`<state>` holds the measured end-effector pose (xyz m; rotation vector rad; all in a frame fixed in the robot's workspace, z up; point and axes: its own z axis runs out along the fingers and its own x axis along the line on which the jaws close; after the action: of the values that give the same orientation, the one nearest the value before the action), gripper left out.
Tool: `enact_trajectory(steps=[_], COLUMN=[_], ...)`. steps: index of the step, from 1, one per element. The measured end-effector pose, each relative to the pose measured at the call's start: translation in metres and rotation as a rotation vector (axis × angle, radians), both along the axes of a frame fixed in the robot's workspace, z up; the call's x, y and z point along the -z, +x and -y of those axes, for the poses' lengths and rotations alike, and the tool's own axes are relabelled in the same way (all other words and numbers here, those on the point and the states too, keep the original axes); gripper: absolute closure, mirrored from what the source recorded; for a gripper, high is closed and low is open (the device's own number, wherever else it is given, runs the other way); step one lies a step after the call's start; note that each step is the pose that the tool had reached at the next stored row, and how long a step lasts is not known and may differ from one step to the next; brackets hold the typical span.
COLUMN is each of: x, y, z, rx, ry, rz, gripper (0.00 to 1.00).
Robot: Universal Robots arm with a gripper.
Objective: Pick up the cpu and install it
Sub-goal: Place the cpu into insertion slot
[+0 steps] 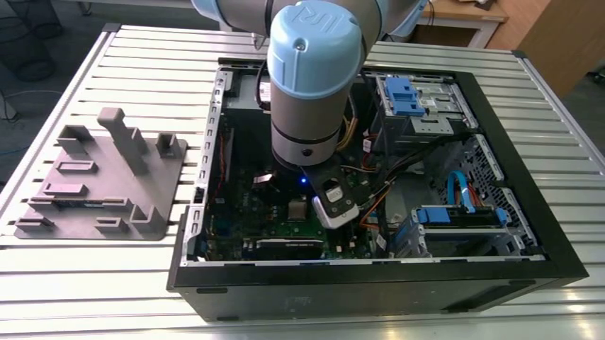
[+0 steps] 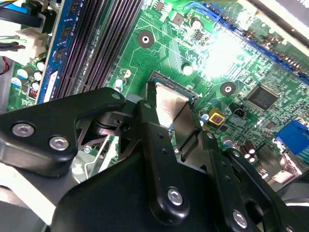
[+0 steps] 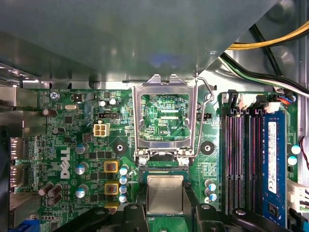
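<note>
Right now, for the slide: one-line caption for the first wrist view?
Gripper holding the cpu over the motherboard, next to the flipped-open socket frame.

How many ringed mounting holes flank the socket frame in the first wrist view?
2. One mounting hole lies beside the socket frame toward the white connector, the other toward the memory slots. The gripper, shut on the cpu, may hide more.

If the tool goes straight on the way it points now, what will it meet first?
Probably the open socket on the motherboard: the tool points down at it, with the cpu between its fingers. The gap beneath the cpu is unclear.
</note>
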<state>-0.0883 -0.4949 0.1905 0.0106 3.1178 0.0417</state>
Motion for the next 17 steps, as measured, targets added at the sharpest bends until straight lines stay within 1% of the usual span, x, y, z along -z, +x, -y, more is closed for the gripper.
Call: enact_trajectory(steps=[9,17], x=[-0.0001,-0.0039], y=[-0.0002,-0.0001], z=[0.0000,0.0000], rx=[0.001,0.004], ry=[0.0001,0.0003], rz=[0.0001,0.0002], gripper=[0.60,0.60])
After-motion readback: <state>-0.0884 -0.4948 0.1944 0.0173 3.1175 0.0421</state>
